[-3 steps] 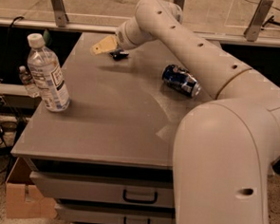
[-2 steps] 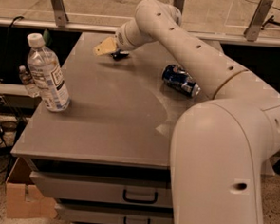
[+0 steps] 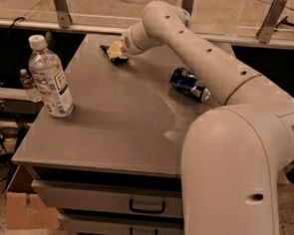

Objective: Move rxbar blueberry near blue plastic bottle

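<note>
My gripper (image 3: 114, 51) is at the far back of the grey table (image 3: 117, 117), down at the surface. A small dark navy wrapper, the rxbar blueberry (image 3: 119, 60), shows right under and beside the gripper, partly hidden by it. I cannot tell whether the gripper holds it. The blue plastic bottle (image 3: 50, 77), clear with a white cap and a white-and-blue label, stands upright at the table's left edge, well to the left and nearer than the gripper.
A blue soda can (image 3: 190, 84) lies on its side at the right of the table, under my arm (image 3: 205, 58). A tiny clear bottle (image 3: 28, 85) stands behind the big bottle. Drawers (image 3: 146, 206) are below the tabletop, and a cardboard box (image 3: 24, 207) sits on the floor at the left.
The gripper has stayed at the back of the table over the wrapper, shifting only slightly lower. The bottle and can have not moved.
</note>
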You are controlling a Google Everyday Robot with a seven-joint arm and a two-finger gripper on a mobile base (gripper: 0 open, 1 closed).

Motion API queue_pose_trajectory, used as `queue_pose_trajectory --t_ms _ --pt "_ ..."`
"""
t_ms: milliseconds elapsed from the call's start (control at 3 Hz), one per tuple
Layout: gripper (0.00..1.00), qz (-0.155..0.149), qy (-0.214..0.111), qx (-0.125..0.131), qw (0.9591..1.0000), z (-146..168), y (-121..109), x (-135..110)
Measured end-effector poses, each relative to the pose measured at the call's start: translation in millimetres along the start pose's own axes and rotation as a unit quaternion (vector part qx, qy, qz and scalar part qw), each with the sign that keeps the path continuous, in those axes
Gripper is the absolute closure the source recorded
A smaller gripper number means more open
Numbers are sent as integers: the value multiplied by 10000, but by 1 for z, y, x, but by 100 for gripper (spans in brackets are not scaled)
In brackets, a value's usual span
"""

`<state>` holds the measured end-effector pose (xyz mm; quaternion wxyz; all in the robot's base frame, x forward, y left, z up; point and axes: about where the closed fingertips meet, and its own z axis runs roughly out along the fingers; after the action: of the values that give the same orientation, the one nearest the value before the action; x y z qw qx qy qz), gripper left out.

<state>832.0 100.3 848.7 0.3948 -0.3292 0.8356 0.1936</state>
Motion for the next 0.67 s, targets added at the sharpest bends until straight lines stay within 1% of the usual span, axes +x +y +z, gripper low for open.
queue_pose_trajectory --t_ms 333,667 --pt "90 -270 29 -38 9996 -5 7 -3" --pt "100 -683 -19 -76 9976 -21 17 -12"
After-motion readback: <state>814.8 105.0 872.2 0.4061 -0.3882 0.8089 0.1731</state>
